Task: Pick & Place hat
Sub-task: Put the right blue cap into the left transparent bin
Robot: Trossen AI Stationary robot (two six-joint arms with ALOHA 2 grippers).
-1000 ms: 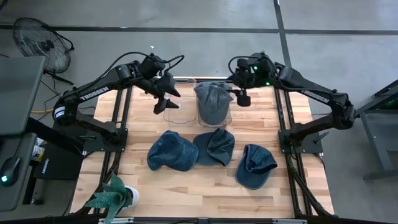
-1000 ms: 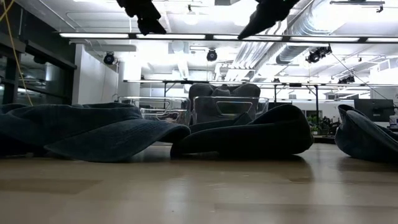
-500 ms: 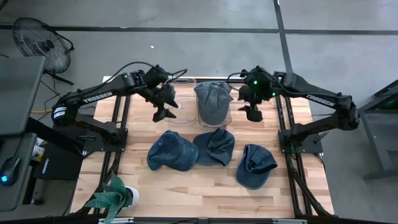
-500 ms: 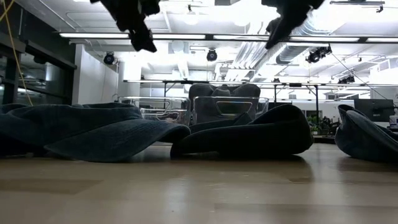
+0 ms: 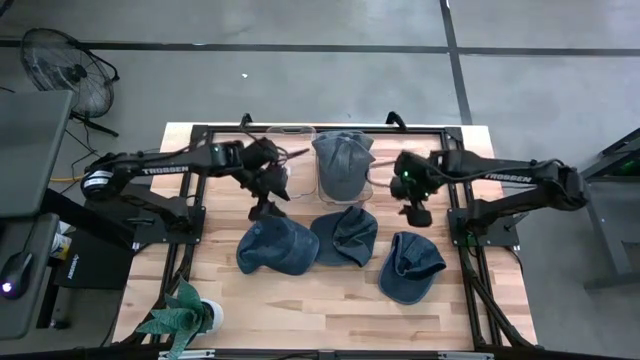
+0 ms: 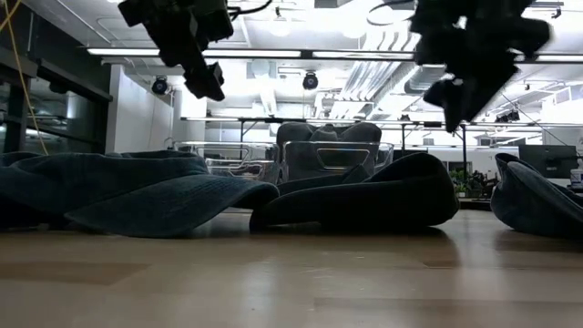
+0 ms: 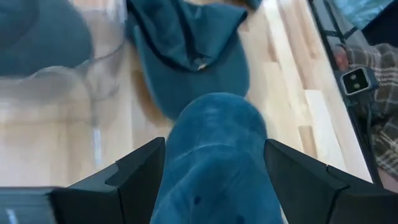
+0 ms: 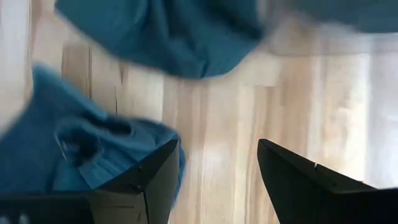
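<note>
Spanning the frame's centre, the light wooden slatted table (image 5: 300, 300) carries three loose blue denim caps — left (image 5: 275, 246), middle (image 5: 346, 234), right (image 5: 411, 266) — below a clear plastic bin (image 5: 368, 185) holding a fourth cap (image 5: 341, 163). Left gripper (image 5: 266, 208), fingers spread, hovers above the left cap; right gripper (image 5: 420, 215), also spread, empty, above the right cap.

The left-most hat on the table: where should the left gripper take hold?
Probably on the domed crown of the left-most hat, from straight above. The open left gripper hangs over its far edge, and the wrist view shows the rounded crown between the fingers.
</note>
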